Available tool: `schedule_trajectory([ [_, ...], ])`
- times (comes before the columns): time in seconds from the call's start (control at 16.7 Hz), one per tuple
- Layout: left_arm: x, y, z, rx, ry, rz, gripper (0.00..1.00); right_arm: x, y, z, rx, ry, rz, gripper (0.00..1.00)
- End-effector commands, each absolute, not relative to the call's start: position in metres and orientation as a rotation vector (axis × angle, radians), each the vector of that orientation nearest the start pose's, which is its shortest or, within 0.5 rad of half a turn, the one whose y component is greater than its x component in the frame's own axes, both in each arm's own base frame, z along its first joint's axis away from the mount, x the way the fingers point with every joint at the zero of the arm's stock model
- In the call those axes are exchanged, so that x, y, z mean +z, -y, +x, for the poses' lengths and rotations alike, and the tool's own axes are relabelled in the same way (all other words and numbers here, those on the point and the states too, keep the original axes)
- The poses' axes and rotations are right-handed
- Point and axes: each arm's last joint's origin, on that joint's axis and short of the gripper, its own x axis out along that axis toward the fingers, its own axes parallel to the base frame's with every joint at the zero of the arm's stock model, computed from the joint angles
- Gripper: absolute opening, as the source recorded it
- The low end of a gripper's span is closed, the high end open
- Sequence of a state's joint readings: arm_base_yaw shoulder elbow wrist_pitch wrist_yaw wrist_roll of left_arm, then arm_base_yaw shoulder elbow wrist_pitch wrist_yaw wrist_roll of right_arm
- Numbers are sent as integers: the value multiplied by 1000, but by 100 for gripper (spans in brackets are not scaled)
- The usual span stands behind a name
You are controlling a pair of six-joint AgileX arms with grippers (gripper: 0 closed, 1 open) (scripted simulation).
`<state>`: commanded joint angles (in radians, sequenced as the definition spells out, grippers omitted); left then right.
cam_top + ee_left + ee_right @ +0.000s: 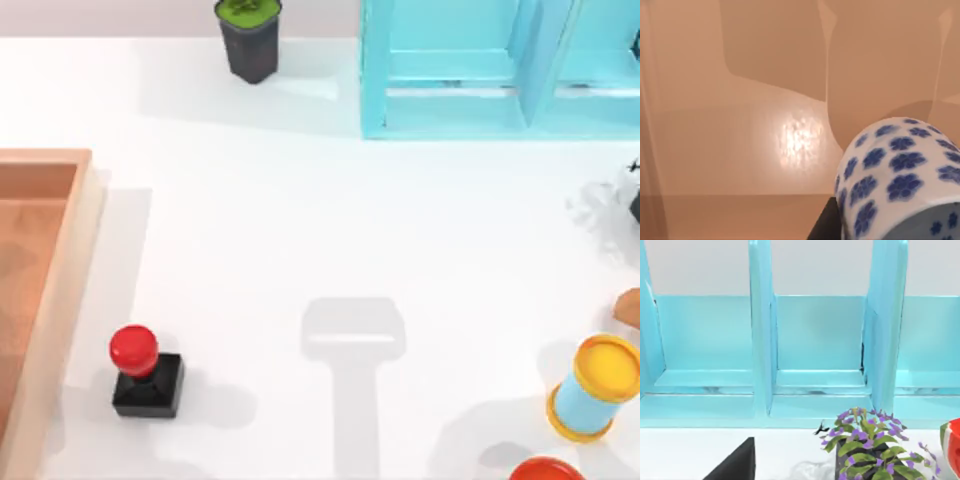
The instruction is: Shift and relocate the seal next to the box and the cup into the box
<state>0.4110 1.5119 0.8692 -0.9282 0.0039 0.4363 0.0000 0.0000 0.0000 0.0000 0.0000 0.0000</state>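
In the left wrist view the cup hangs close above the orange-brown floor of the box; whether the left pincer grips it, I cannot tell. The seal stands upright just beside the box's right rim. Farther back stands a turquoise shelf unit.

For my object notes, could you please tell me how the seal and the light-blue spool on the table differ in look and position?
The seal has a glossy red ball knob on a square black base; the spool is a light-blue cylinder with yellow ends. The seal stands upright near the top view's left, just beside the wooden box; the spool sits tilted near the right edge, far from the box. Both rest on the white table.
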Motion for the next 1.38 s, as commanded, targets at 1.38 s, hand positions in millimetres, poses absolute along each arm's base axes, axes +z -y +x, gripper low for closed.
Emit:
schedule_trajectory([
  [1.38, 223, -88, 234, -63, -1545, 144, 100, 160, 1, 106, 0, 0, 0, 100],
])
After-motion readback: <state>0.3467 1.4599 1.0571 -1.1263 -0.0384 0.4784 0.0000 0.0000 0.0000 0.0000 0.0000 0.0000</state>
